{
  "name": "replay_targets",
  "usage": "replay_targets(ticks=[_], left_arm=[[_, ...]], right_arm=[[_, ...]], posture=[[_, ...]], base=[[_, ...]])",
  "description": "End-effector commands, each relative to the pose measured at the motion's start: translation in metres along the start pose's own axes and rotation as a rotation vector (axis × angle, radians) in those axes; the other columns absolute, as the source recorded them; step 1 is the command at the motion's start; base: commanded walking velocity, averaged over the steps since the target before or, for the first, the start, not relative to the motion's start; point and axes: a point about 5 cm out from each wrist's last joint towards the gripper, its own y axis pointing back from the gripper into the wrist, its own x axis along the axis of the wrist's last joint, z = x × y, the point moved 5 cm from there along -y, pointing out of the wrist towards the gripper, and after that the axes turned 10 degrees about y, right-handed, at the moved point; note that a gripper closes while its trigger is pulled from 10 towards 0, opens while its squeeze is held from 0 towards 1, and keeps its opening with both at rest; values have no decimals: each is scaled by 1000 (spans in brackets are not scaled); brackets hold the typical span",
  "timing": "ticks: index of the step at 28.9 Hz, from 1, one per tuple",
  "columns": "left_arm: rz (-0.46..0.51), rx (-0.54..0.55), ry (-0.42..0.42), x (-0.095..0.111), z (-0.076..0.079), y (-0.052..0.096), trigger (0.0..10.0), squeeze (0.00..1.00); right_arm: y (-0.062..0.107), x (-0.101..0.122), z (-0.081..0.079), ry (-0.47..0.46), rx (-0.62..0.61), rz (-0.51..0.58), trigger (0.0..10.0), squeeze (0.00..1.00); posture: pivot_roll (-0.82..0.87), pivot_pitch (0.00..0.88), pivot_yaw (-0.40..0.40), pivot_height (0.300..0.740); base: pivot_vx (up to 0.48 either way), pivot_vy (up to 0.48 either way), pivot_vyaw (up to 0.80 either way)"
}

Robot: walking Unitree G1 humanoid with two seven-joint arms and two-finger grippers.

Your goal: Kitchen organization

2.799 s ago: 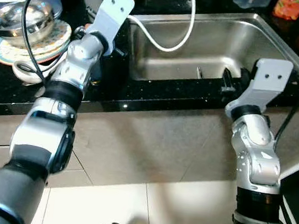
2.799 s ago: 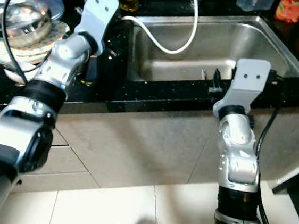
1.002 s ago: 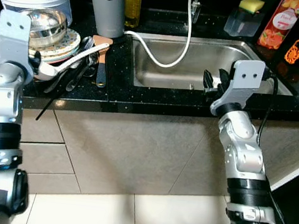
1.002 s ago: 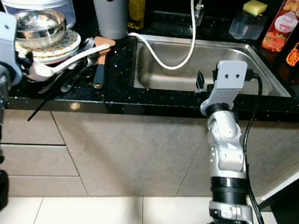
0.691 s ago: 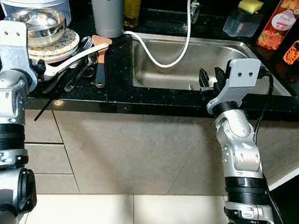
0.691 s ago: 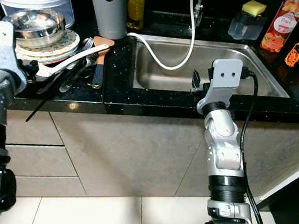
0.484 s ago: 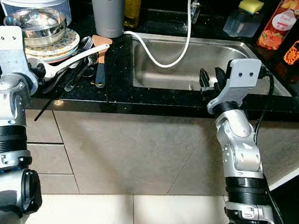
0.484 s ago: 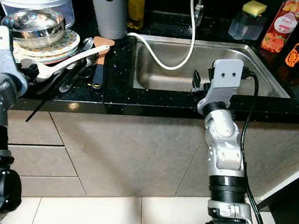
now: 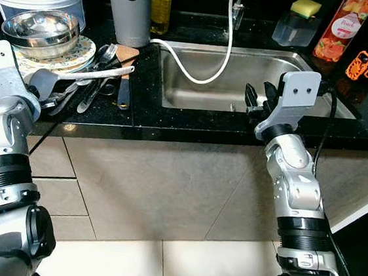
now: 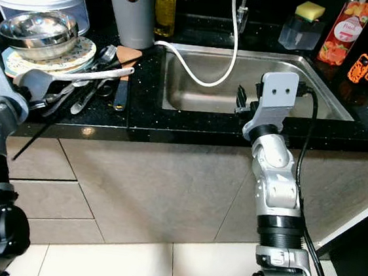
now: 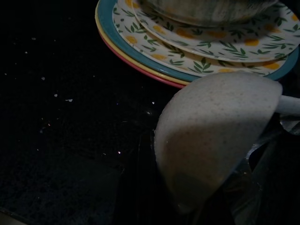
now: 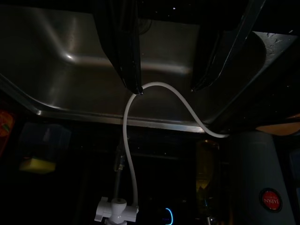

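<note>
White ladle (image 9: 78, 76) lies on the black surface (image 9: 147, 111), bowl end just beside the stacked plates (image 9: 48, 54), handle across the other utensils (image 9: 100, 86). Left claw (image 11: 187, 206) sits at the ladle bowl; can't tell its grip. Right claw (image 12: 164, 86) released, fingers apart, over the sink (image 9: 203, 81) front edge.

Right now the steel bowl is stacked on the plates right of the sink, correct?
Not quite. The steel bowl is stacked on the plates, but they sit left of the sink, not right, as the left eye view shows.
</note>
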Motion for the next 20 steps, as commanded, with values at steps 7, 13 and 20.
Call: replay_targets(ticks=[7,13,20], left_arm=[[334,-126,-98,52,39,23,10000,0],[476,-242,-46,80,63,44,10000,0],[430,-388,-10,75,86,47,10000,0]], right_arm=[[-2,2,-1,-2,1,11,10000,0],[-2,9,-9,-46,33,51,10000,0],[-2,16,-21,-255,88,68,10000,0]], posture=[[145,0,-50,740],[139,0,-47,740],[138,0,-49,740]], base=[[0,0,0],[0,0,0],[0,0,0]])
